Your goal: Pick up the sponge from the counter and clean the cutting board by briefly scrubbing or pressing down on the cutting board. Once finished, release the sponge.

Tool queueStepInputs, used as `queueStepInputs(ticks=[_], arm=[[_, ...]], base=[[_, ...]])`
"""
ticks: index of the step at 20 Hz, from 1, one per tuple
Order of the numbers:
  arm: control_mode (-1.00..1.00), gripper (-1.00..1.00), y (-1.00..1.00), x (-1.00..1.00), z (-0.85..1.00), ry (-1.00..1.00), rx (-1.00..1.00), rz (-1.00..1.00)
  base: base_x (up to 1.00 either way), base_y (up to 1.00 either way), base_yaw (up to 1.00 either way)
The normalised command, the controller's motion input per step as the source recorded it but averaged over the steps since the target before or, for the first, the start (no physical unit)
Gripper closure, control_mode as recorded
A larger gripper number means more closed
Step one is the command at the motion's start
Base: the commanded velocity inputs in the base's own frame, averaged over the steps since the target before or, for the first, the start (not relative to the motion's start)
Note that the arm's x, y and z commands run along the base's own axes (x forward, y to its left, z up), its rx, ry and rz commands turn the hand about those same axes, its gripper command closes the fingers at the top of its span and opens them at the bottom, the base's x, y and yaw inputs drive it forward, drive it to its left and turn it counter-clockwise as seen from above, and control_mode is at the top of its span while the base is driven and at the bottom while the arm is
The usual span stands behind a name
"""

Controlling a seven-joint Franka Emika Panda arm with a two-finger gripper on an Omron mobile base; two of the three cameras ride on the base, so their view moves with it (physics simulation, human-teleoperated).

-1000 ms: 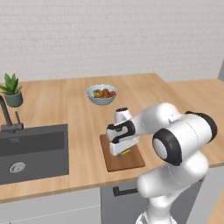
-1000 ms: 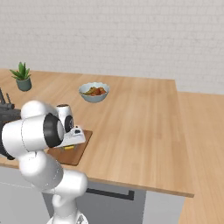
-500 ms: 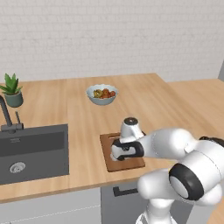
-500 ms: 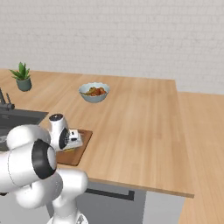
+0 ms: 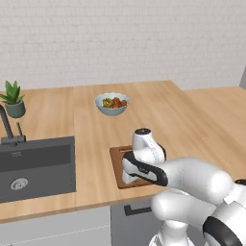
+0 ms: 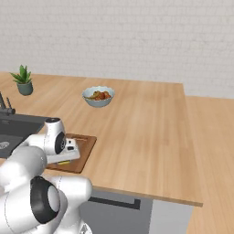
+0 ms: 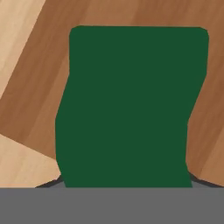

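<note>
The jaws are clamped on the sponge (image 7: 131, 105), whose dark green top hides them in the hand view, held low over the board (image 7: 39, 87). A sliver of yellow sponge (image 6: 64, 162) peeks beneath the hand on the board (image 6: 84, 148). The board (image 5: 116, 163) is flat, reddish-brown wood, lying on the pale plank bench (image 5: 158, 110) just right of the dark sink (image 5: 36, 166). Beyond the board stands a bowl (image 5: 112, 103); a white brick wall (image 5: 120, 43) is behind.

We identify a kitchen, wood-plank counter (image 5: 86, 129), dark inset sink (image 5: 36, 166) with faucet (image 5: 8, 129) far left, fruit bowl (image 5: 112, 103), white brick wall (image 5: 120, 43)
</note>
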Motion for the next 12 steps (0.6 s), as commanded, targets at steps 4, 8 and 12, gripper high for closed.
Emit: queueStepInputs(ticks=[4,8,12], arm=[[-1.00,1.00,-0.12,-1.00,-0.47,0.20,0.00,0.00],[-1.00,1.00,-0.01,-0.87,-0.55,0.05,0.00,0.00],[-1.00,1.00,0.00,-0.27,-0.16,-0.13,0.00,0.00]], base=[[0.00,0.00,0.00],[0.00,0.00,0.00],[0.00,0.00,0.00]])
